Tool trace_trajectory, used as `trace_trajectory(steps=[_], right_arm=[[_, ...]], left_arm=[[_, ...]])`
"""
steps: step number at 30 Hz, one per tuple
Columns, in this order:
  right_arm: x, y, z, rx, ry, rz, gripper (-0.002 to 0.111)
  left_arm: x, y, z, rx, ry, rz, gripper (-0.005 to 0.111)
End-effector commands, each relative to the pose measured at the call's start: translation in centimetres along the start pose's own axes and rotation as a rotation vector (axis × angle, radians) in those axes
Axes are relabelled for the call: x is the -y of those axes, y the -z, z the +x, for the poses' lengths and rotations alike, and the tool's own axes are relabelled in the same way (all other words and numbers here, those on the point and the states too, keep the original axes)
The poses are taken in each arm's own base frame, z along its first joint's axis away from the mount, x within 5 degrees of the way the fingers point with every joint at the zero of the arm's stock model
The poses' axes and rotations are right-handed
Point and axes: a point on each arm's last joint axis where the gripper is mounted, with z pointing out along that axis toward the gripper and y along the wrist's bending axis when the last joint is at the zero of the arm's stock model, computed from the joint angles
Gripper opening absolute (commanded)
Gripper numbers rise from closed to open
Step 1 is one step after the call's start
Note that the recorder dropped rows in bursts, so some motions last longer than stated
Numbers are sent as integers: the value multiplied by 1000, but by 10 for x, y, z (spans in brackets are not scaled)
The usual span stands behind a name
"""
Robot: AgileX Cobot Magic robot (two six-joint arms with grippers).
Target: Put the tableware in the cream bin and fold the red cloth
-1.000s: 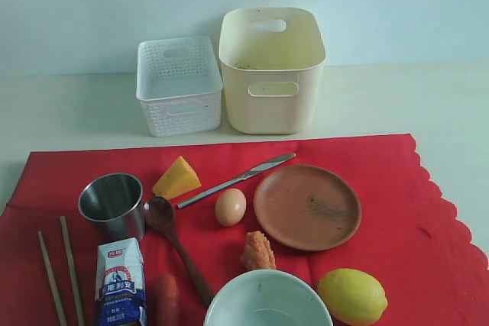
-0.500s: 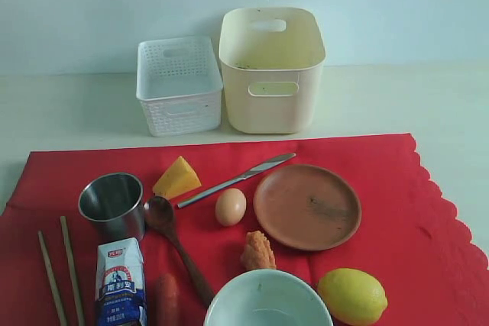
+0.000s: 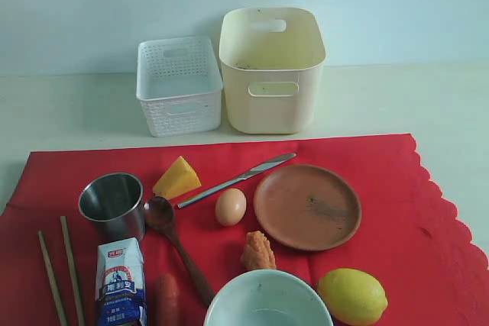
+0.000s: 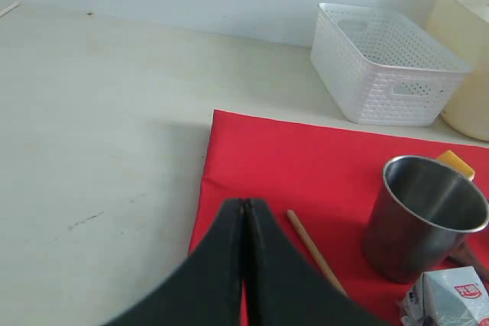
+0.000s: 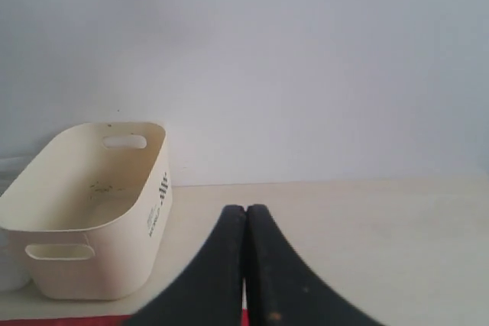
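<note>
The red cloth [image 3: 382, 181] lies flat on the table under the tableware: steel cup [image 3: 112, 204], two chopsticks [image 3: 61, 269], dark wooden spoon [image 3: 174, 243], silver knife [image 3: 237, 179], brown plate [image 3: 307, 206] and pale bowl [image 3: 263, 301] at the front edge. The cream bin [image 3: 271, 70] stands behind the cloth with nothing in it. Neither gripper shows in the exterior view. My left gripper [image 4: 245, 204] is shut with nothing in it, above the cloth's edge [image 4: 290, 158] beside a chopstick [image 4: 315, 252] and the cup [image 4: 424, 215]. Shut as well, my right gripper [image 5: 246, 210] faces the wall to the right of the bin.
A white lattice basket [image 3: 179, 85] stands left of the cream bin. On the cloth also lie a yellow wedge [image 3: 176, 178], an egg [image 3: 230, 207], an orange food lump [image 3: 257, 251], a lemon [image 3: 351, 296], a carrot [image 3: 167, 301] and a milk carton [image 3: 120, 282].
</note>
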Motion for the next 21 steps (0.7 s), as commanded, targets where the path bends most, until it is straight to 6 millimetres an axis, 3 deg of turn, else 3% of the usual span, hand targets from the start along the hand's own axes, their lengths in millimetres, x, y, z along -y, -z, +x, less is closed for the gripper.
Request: trace_trajectory(steps=[1, 10, 15, 21], right_arm=[[-1, -3, 5, -76, -50, -7, 0], [-8, -28, 21, -276, -5, -81, 0], [-24, -31, 31, -432, 115, -288, 1], [-49, -22, 40, -472, 316, -635, 13]], left_arm=[[0, 0, 0, 10, 13, 3, 0], [0, 0, 0, 10, 13, 3, 0], [0, 0, 0, 10, 13, 3, 0], [0, 0, 0, 10, 13, 3, 0]])
